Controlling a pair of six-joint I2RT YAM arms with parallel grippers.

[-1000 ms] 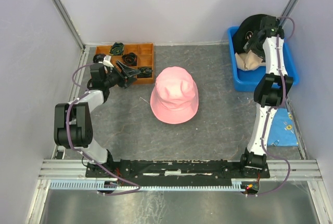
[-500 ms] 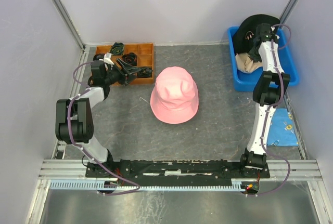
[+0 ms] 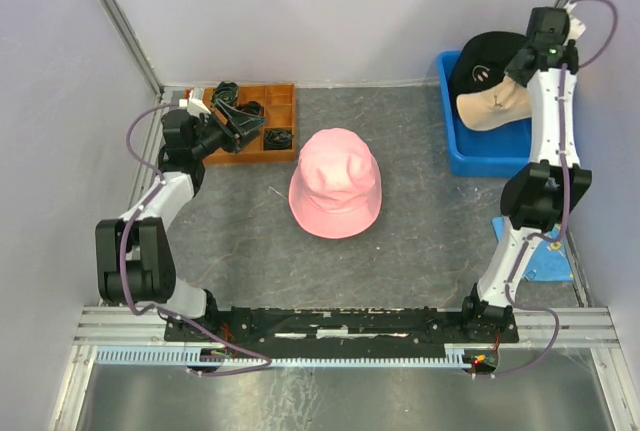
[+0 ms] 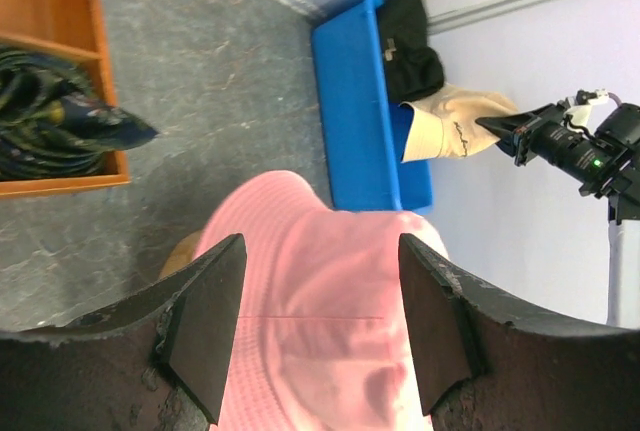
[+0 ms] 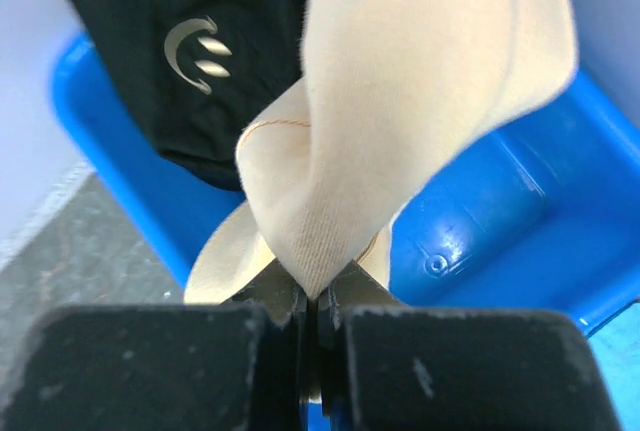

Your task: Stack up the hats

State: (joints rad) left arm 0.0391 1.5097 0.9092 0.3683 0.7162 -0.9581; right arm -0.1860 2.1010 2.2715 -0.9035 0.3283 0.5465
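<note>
Pink hat [image 3: 335, 183]: on table, ahead of left gripper [image 4: 320, 261], jaws apart, over orange tray [image 3: 282, 97]. Beige hat [image 5: 420, 91]: pinched in right gripper [image 5: 315, 301], hanging over blue bin [image 5: 500, 221]. Black hat [image 5: 200, 41]: in bin, just beyond that gripper.

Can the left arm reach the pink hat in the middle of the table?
Probably yes. The left gripper hangs open by the orange tray, and nothing bulky stands between it and the pink hat.
</note>
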